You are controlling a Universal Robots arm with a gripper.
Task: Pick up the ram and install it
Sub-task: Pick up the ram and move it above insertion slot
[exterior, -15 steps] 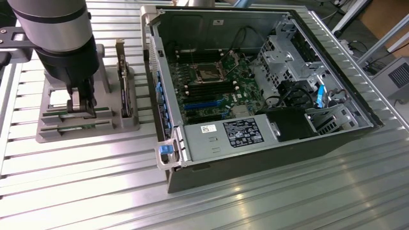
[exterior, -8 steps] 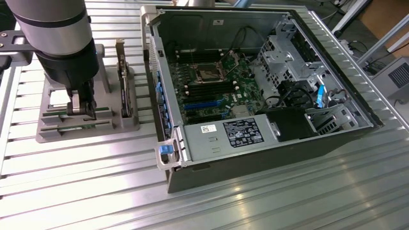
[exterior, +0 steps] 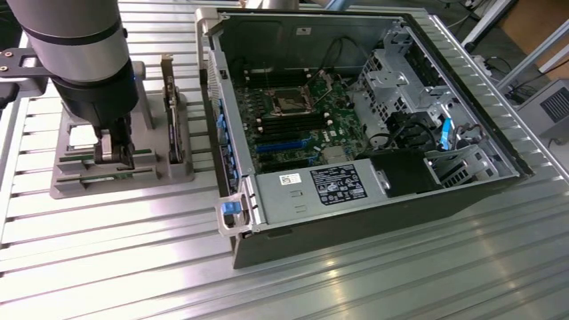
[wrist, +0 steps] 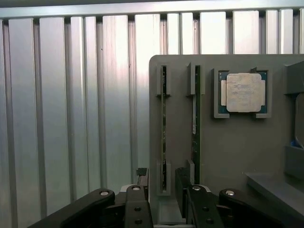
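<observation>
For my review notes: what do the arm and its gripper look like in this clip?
The arm is a thick silver-grey cylinder with a dark band and a black wrist section. The gripper is black, with link bars fixed by round silver pins and two narrow fingers.

A ribbed metal table (exterior: 374,280) of long silver slats carries everything, its grooves running from the exterior view's left to its right. Light lies on it in pale, soft streaks, brightest on the near slats. Past its far right edge stand white frame legs (exterior: 534,50), a grey vented cabinet (exterior: 553,107) and a brown surface (exterior: 534,20) behind them.
</observation>
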